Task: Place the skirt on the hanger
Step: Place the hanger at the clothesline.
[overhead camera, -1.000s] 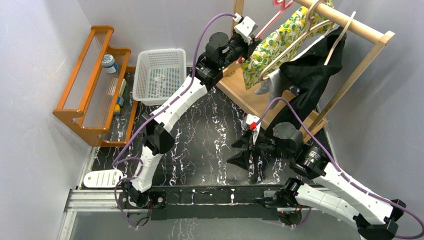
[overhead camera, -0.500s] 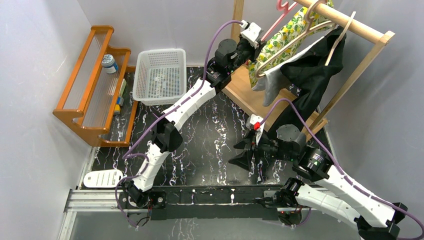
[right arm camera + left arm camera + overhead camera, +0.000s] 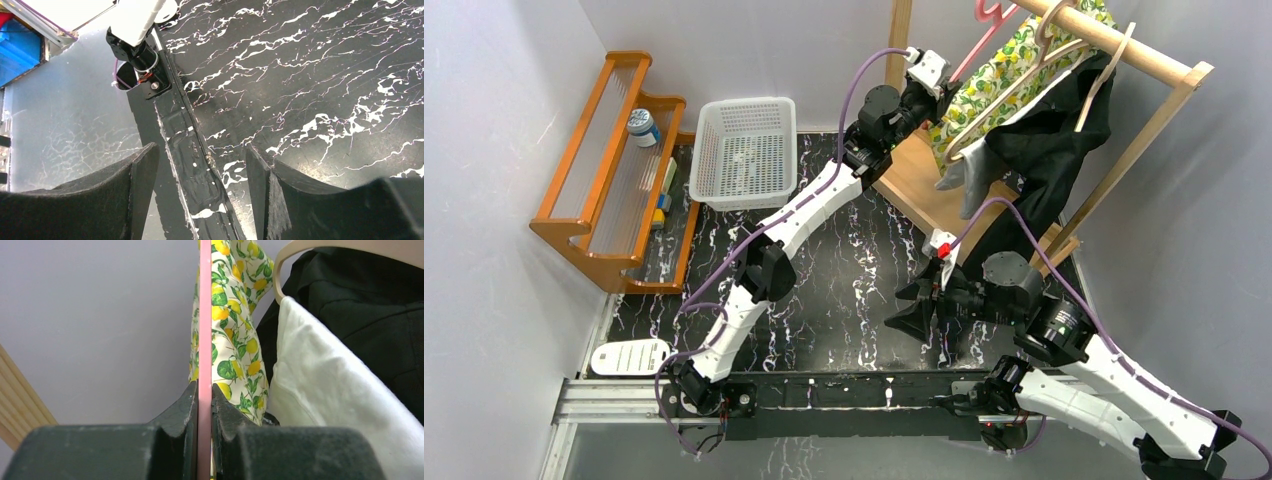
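Observation:
The skirt (image 3: 1002,62), white with a lemon print, hangs from a pink hanger (image 3: 972,45) high at the back, by the left end of the wooden rack's rod (image 3: 1129,45). My left gripper (image 3: 936,88) is shut on the pink hanger's bar. The left wrist view shows the bar (image 3: 205,315) pinched upright where that gripper (image 3: 204,390) closes, with the skirt (image 3: 235,340) just behind it. My right gripper (image 3: 916,306) is held open well above the black table. Its spread fingers (image 3: 142,175) hold nothing, as the right wrist view of the gripper (image 3: 200,165) shows.
A black garment (image 3: 1054,150) and a pale one (image 3: 959,170) hang on wooden hangers (image 3: 1064,55) on the same rod. The rack's wooden base (image 3: 919,185) stands on the table. A white basket (image 3: 746,150) and an orange shelf (image 3: 614,160) are at the back left.
My left arm has moved only a little, still holding the pink hanger. The right gripper has hardly shifted.

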`<state>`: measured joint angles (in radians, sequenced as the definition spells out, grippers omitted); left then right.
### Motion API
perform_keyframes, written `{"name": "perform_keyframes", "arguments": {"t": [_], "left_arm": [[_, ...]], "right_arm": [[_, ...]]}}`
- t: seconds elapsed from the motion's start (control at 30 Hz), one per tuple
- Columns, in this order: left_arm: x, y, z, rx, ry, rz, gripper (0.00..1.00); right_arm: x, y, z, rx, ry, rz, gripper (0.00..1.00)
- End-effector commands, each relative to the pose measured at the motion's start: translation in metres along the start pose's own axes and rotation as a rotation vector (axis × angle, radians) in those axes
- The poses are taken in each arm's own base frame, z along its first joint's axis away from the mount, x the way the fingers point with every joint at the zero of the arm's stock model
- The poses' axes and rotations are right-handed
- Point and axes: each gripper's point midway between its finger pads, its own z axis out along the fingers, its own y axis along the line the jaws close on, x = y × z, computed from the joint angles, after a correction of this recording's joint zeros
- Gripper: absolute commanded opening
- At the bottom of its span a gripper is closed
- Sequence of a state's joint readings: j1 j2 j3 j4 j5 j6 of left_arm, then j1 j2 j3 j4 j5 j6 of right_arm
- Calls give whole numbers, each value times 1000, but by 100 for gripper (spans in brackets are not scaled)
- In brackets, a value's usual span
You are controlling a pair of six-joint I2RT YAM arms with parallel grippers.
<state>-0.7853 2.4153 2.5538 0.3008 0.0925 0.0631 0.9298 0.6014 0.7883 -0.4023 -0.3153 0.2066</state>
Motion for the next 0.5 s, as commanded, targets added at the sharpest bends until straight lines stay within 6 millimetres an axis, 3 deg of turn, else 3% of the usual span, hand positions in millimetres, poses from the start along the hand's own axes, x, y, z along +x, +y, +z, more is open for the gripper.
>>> {"name": "perform_keyframes", "arguments": {"t": [0.0,0.2,0.3,0.47], "left_arm": [[-71,0,0,-7,-201,9,0],[-68,-3,1,0,-196,5,0],[-77,-6,0,8,-222,-1,7],[-90,-16,-1,37,-267,3,3]], "right_arm": [[-25,9,-8,-9,-81,-2,71],[-23,10,-12,-9,-84,17,71],[-23,11,-14,-8,-89,22,70],[-25,11,-14,-7,-94,22,70]]}}
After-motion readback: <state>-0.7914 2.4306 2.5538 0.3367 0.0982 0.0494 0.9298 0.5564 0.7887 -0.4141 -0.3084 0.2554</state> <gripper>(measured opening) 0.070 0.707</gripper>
